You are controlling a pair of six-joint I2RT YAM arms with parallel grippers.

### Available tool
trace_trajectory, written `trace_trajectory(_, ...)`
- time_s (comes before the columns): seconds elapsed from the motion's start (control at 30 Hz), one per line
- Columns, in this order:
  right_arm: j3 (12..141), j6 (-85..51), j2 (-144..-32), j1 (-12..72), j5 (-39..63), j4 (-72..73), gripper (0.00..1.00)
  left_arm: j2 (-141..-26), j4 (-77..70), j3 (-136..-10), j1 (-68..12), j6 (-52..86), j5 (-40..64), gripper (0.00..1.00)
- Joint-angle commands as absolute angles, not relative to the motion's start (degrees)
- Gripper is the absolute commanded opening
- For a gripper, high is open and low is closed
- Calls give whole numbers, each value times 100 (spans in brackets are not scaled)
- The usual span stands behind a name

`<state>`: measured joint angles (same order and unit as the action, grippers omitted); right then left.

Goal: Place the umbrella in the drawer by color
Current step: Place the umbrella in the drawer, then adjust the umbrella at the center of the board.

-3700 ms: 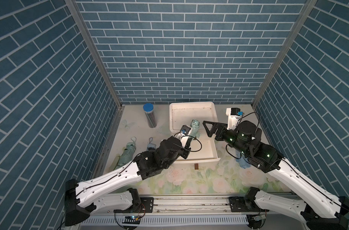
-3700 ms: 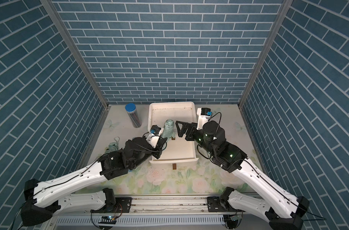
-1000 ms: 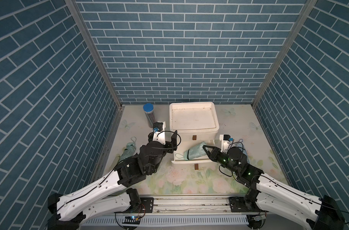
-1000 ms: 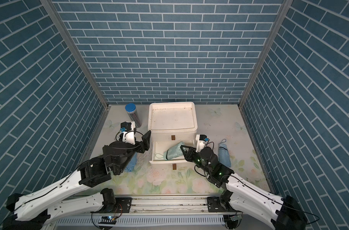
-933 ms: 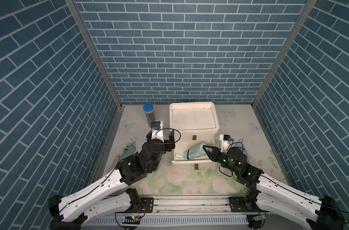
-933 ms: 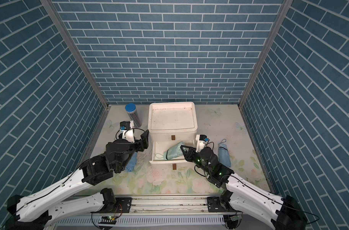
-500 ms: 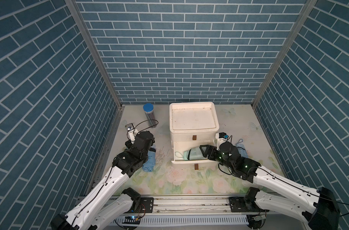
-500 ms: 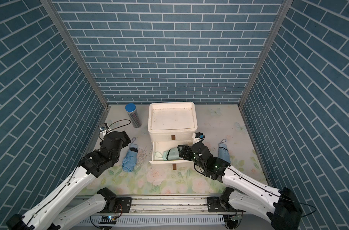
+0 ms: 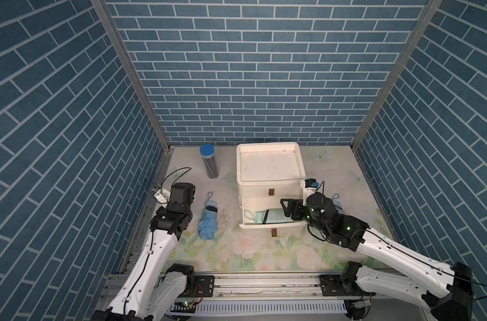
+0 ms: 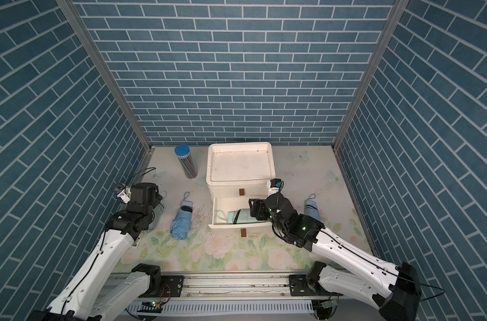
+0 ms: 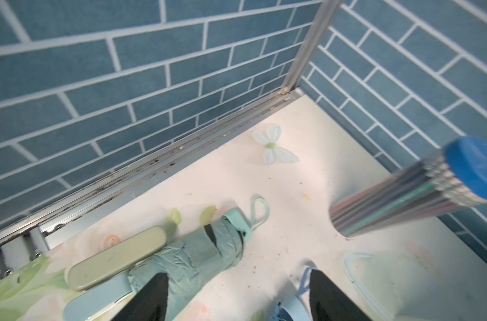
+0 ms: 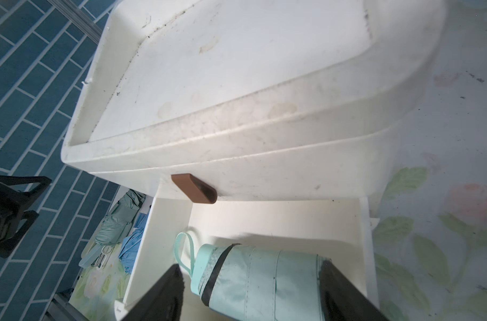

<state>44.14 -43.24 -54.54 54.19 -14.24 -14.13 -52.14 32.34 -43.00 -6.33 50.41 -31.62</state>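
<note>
Green umbrella (image 9: 272, 219) lies in open drawer (image 9: 253, 225), right tool (image 12: 252, 266) released astride it. Left tool (image 11: 236, 275) spread, empty. Second green umbrella (image 11: 197, 250) and two blue umbrellas (image 9: 208, 223) remain on table (image 9: 264, 250).

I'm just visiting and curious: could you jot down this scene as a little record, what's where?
Lower drawer: open, mint umbrella lying inside
Right gripper: open, over that umbrella
Left gripper: open, close to a green umbrella by the wall
Blue umbrella: on the table, left of the drawer unit
Second blue umbrella: right of the unit
Upper drawer: shut
</note>
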Motion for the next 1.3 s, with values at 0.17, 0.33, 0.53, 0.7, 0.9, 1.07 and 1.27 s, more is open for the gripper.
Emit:
trace_trajectory(0.17, 4051, -3946, -5048, 5459, -1356, -957, 76, -6338, 2983, -4188, -299, 5202, -2435, 76)
trace_trajectory(0.33, 3905, -3911, -4979, 5466, -1252, -853, 76, -6965, 2881, -4378, -282, 4953, -2571, 81)
trace_trajectory(0.53, 3776, -3885, -4787, 5465, -1248, -820, 76, -7721, 2464, -4473, -88, 4437, -1981, 81)
trace_trajectory(0.7, 3753, -3851, -4725, 5460, -1274, -860, 76, -8103, 2403, -4579, -11, 4045, -1672, 75)
trace_trajectory(0.9, 3809, -3771, -4776, 5466, -1302, -871, 76, -8173, 2014, -4399, 184, 3749, -1305, 74)
trace_trajectory(1.07, 3936, -3709, -5004, 5463, -1251, -897, 76, -8467, 1674, -4403, 185, 3513, -283, 62)
trace_trajectory(1.27, 3982, -3700, -5191, 5459, -1248, -850, 77, -8216, 2009, -4595, 185, 3432, -745, 65)
